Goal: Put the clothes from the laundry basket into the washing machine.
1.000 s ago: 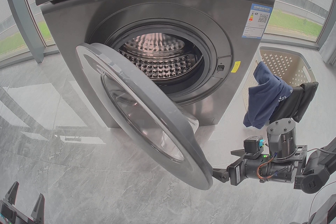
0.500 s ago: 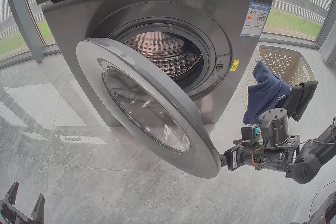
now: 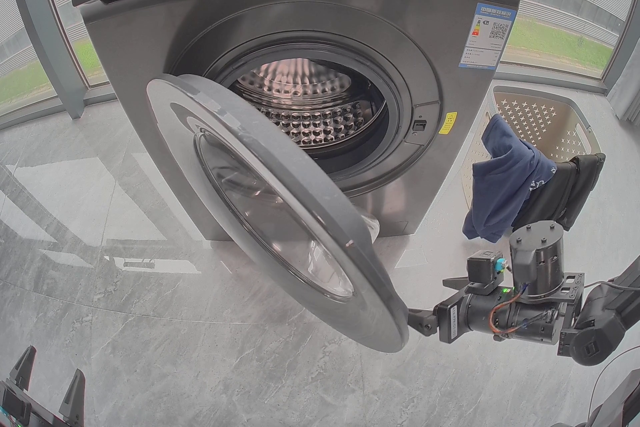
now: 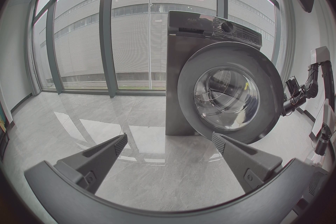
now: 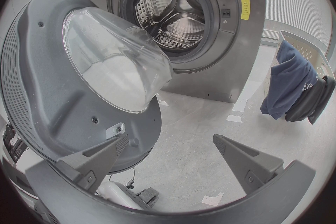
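The washing machine (image 3: 427, 41) fills the upper middle of the head view. Its round door (image 3: 373, 308) is swung open toward the lower centre, so the steel drum (image 3: 307, 95) shows behind it. At the right edge of the frame the beige laundry basket (image 3: 553, 115) stands on the floor just beside the machine. A navy blue garment (image 3: 507, 181) and a black garment (image 3: 567, 188) hang over its front rim. The right claw (image 3: 419, 320) is at lower right, by the door's free edge, spread and grasping nothing. In the right wrist view one finger (image 5: 101, 156) sits just beside the door's inner face; whether it touches cannot be told. The left claw (image 3: 53, 365) sits in the lower left corner, likewise released, well apart from the machine.
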Controlling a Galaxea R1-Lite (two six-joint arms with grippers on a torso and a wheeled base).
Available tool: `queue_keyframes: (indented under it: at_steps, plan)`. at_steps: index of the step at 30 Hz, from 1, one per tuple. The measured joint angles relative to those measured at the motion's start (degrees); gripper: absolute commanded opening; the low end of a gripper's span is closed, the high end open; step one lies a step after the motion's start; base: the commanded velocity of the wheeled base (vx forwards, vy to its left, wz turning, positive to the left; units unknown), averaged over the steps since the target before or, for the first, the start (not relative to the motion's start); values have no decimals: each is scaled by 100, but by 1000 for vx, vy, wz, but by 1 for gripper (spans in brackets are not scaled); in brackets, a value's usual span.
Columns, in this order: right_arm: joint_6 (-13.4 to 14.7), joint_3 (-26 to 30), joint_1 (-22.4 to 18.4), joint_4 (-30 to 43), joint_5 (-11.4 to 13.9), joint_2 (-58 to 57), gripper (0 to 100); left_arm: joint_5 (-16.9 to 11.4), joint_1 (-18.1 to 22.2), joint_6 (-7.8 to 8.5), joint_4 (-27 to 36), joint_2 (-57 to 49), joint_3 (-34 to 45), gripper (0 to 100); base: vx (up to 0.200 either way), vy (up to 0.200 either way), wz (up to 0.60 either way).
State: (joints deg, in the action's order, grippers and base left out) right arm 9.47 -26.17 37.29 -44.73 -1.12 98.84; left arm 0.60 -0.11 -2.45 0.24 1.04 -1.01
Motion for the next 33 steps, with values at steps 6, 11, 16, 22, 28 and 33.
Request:
queue_keyframes:
  at_steps: [6,11,16,22,28,33]
  plan:
    - [-39,-65,-491,44,-18,-20,100,-2,-5,2,0,-2,0,100,0,0,0]
    - [-50,-251,-645,96,-62,99,100,0,-5,2,2,-2,0,100,0,0,0]
    - [-50,-480,-811,107,-88,240,100,-2,-5,2,0,-2,0,100,0,0,0]
    - [-4,-764,-627,105,-101,361,100,0,-5,5,0,0,0,100,0,0,0]
    - [21,-844,-216,105,-101,433,100,0,-10,2,0,-2,0,100,0,0,0]
    - [27,-627,135,102,-90,358,100,0,-5,2,0,0,0,100,0,0,0]
